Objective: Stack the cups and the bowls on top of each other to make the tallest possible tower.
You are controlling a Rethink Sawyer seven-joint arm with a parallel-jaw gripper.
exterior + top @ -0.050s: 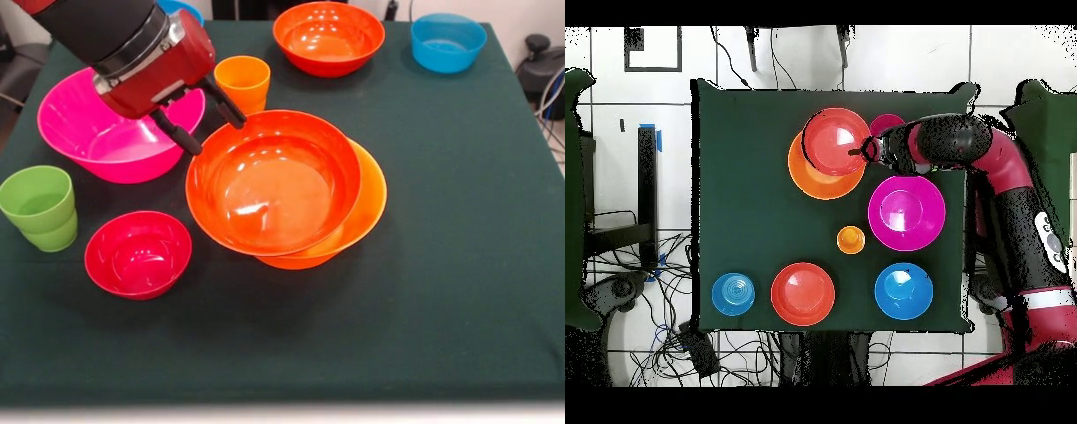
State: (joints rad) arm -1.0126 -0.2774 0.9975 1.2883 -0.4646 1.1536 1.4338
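A red-orange bowl [274,181] [835,138] rests slightly off-centre in the widest orange bowl [366,212] [810,175]; these two form the tower. My gripper [218,135] [863,152] is open at the upper bowl's far-left rim, with one finger [231,110] at the rim and the other [181,137] outside it. Loose on the table are a pink bowl [93,132] [906,212], a crimson bowl [138,253] [887,124], an orange cup [242,82] [850,239] and a light green cup [40,208]. The arm hides the green cup in the overhead view.
At the far side stand another red-orange bowl [328,37] [803,293] and a blue bowl [448,41] [733,294]. A second blue bowl [183,9] [904,291] peeks out behind the arm. Cables lie on the floor beyond the table [441,309].
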